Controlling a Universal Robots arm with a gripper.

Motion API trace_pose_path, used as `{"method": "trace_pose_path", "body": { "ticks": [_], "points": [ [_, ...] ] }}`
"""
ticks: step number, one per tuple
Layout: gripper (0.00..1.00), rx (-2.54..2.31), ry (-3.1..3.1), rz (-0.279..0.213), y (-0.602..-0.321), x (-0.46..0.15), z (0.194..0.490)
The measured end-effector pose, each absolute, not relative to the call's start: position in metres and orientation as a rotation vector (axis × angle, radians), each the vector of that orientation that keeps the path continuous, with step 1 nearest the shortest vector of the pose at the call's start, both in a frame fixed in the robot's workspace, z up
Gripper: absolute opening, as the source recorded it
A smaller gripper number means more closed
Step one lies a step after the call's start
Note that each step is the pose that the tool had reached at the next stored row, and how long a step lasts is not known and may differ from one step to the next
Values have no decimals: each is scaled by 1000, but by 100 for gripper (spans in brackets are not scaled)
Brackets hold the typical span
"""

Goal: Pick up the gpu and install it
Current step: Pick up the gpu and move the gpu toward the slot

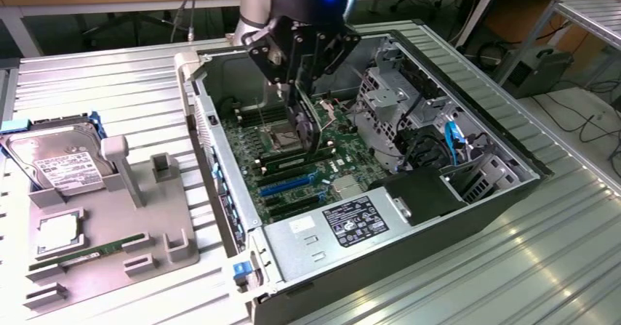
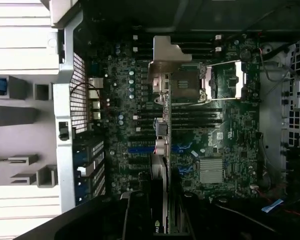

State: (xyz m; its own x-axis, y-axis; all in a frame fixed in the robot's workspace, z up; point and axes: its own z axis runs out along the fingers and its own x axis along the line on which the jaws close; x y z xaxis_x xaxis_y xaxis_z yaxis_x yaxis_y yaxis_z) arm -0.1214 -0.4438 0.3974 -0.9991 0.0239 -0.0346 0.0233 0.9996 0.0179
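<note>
Gripper (image 2: 160, 212) fingers (image 2: 138, 216) are pinching the one gpu (image 2: 160, 172) by its edge, right under the wrist camera. One arm is reaching steeply down into the open computer case (image 1: 485, 194), holding the card above the motherboard (image 1: 335, 169). The card's long axis is running nearly level, its silvery bracket (image 2: 165, 57) pointing away from the gripper. On the tray (image 1: 179, 216) outside are lying one hard drive (image 1: 58, 161) and one RAM stick (image 1: 78, 254).
</note>
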Motion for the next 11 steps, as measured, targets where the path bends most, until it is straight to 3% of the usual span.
{"method": "trace_pose_path", "body": {
  "ticks": [11],
  "points": [
    [26, 23, 3109, 25, -444, -90, 378]
  ]
}}
